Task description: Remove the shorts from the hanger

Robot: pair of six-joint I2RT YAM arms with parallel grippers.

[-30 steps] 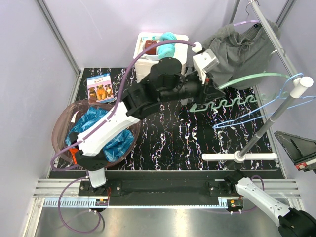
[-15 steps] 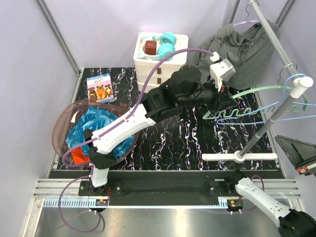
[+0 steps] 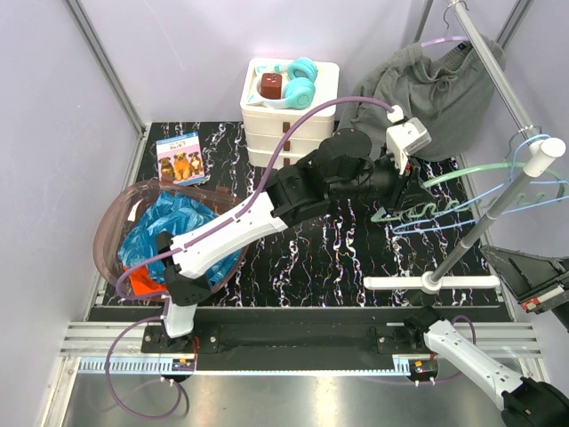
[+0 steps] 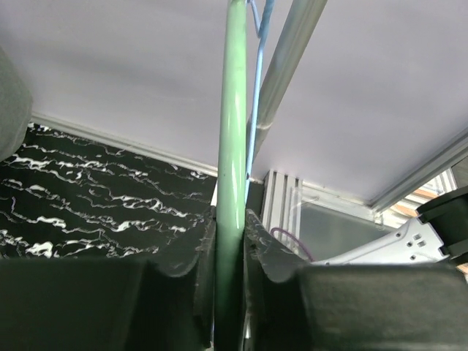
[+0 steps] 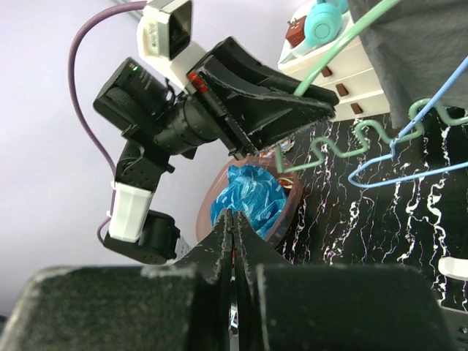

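Top view: left gripper (image 3: pixel 410 197) pinched on green hanger (image 3: pixel 464 172); grey shorts (image 3: pixel 436 84) draped just beyond, clear of it.
Left wrist: fingers (image 4: pixel 179 259) tight against the hanger bar, grey shorts at left edge.
Right wrist: right gripper (image 5: pixel 232 232) pressed together, holding nothing; blue plastic bag well apart, in bowl (image 5: pixel 295 196).

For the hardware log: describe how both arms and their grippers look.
Left arm: white lower link, bulky black joints and upper links, with a purple cable looping along it to a white camera box at the wrist. Left gripper: black wedge-shaped fingers with matte pads. Right arm: white link, black joint. Right gripper: the same black fingers, plus a small red-and-white label.
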